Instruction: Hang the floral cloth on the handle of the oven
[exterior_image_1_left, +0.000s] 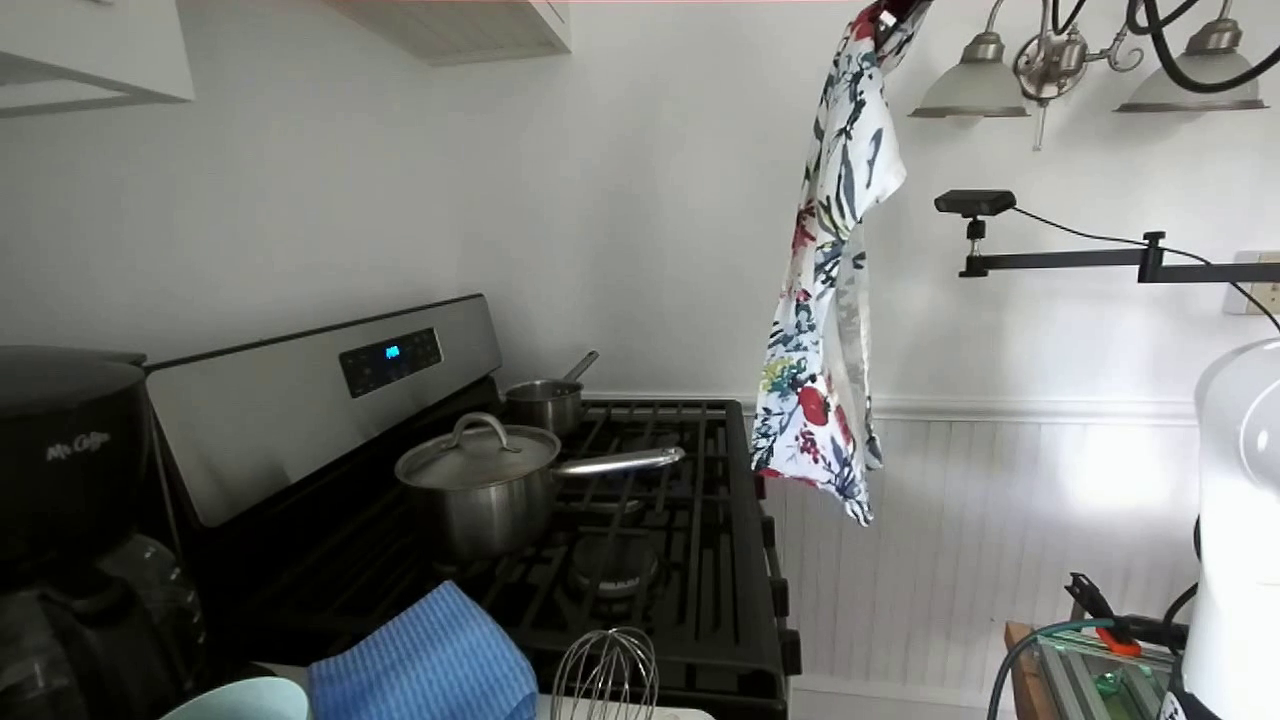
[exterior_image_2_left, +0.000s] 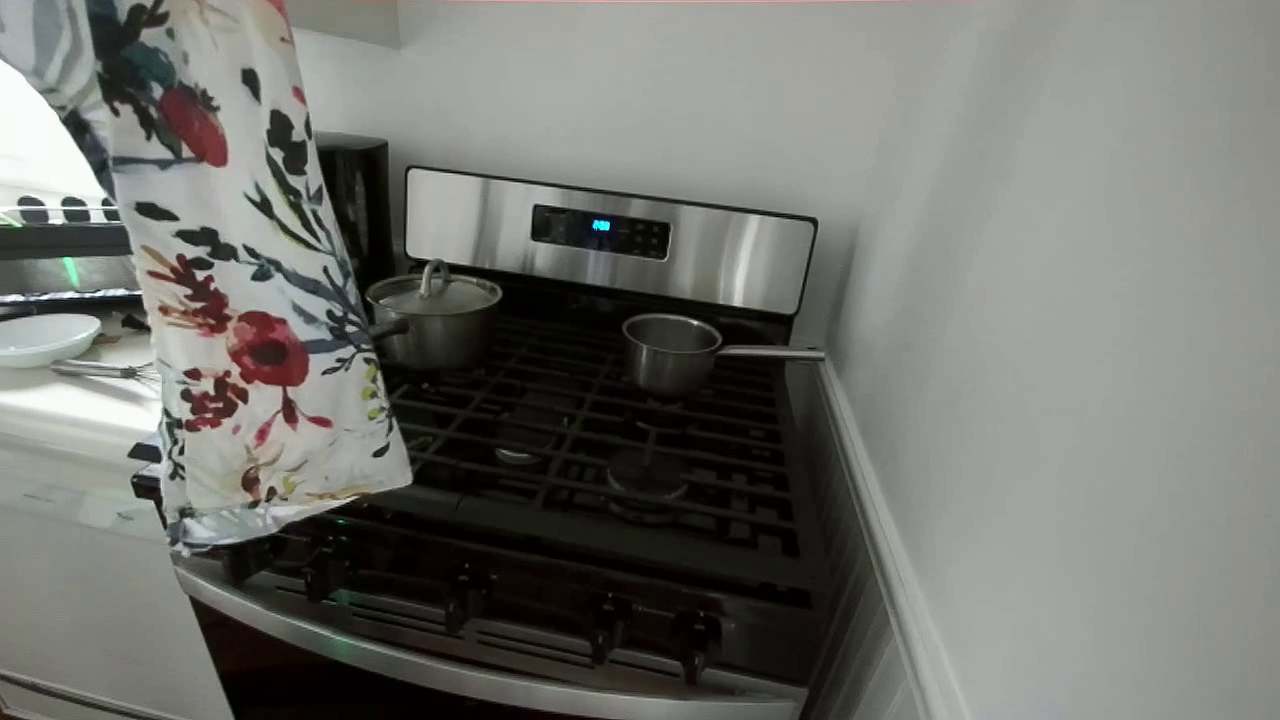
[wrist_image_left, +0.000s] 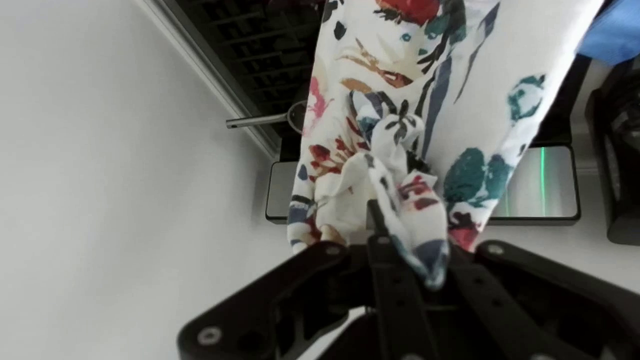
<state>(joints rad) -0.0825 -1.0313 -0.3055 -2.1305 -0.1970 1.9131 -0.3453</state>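
Note:
The floral cloth (exterior_image_1_left: 830, 250) hangs long and loose from my gripper (exterior_image_1_left: 893, 22), high up past the front edge of the oven (exterior_image_1_left: 735, 560). It also shows large in an exterior view (exterior_image_2_left: 260, 320), with its lower end in front of the stove's front left corner. The oven's silver handle (exterior_image_2_left: 430, 668) runs below the knobs. The cloth hides the stove's left front there. In the wrist view my gripper (wrist_image_left: 412, 235) is shut on a bunched part of the cloth (wrist_image_left: 480, 100). The cloth's sides drape down on both sides of the fingers.
A lidded pot (exterior_image_1_left: 490, 490) and a small saucepan (exterior_image_2_left: 670, 350) stand on the grates. A coffee maker (exterior_image_1_left: 70, 480), blue folded cloth (exterior_image_1_left: 430, 660) and whisk (exterior_image_1_left: 605, 675) are beside the stove. A wall (exterior_image_2_left: 1050, 350) borders the stove. A camera arm (exterior_image_1_left: 1060, 262) and lamps (exterior_image_1_left: 975, 85) are nearby.

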